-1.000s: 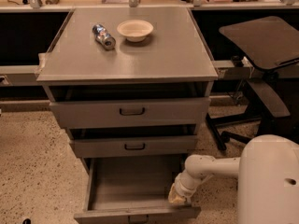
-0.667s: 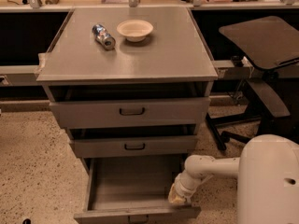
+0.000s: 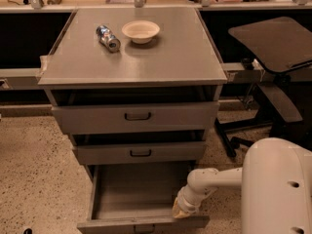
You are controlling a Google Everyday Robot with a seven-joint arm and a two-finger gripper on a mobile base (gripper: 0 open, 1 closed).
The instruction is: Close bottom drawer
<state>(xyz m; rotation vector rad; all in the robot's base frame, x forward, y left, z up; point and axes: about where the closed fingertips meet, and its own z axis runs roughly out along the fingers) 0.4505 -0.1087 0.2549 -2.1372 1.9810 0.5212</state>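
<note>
The bottom drawer (image 3: 136, 194) of the grey cabinet is pulled wide open toward me, showing its plain grey box interior. Its slim front (image 3: 112, 225) runs along the bottom edge of the view, with a small dark handle (image 3: 144, 228) at its centre. My gripper (image 3: 181, 211) reaches in from the right on a white arm and sits at the drawer's front right corner, at the top edge of the front panel. The two drawers above, the middle one (image 3: 140, 153) and the top one (image 3: 137, 117), stand slightly ajar.
The cabinet top (image 3: 170, 57) carries a lying can (image 3: 107, 38) and a white bowl (image 3: 140, 31). A dark office chair (image 3: 275, 48) stands at the right. My white arm base (image 3: 278, 189) fills the lower right. Speckled floor (image 3: 34, 169) lies to the left.
</note>
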